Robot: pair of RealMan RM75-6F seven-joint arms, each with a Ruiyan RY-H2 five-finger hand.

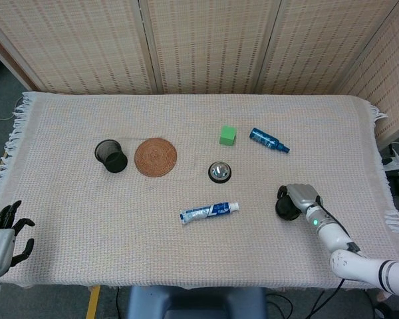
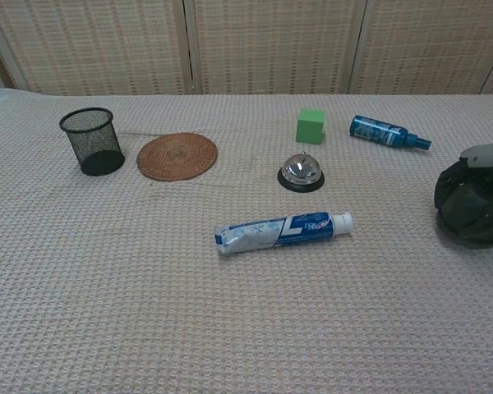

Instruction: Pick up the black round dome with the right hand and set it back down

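Note:
The black round dome [image 1: 284, 208] [image 2: 476, 226] is low at the right side of the table, at or just above the cloth. My right hand [image 1: 302, 197] [image 2: 485, 156] covers it from above, dark fingers wrapped around its sides, gripping it. My left hand [image 1: 3, 232] hangs off the table's front left corner with its fingers apart and nothing in it; the chest view does not show it.
A toothpaste tube [image 1: 209, 211] [image 2: 283, 230] lies left of the dome. Beyond it are a silver bell [image 1: 219, 172], a green cube [image 1: 227, 135] and a blue bottle [image 1: 268, 140]. A woven coaster [image 1: 155, 157] and a black mesh cup [image 1: 111, 155] sit at the left.

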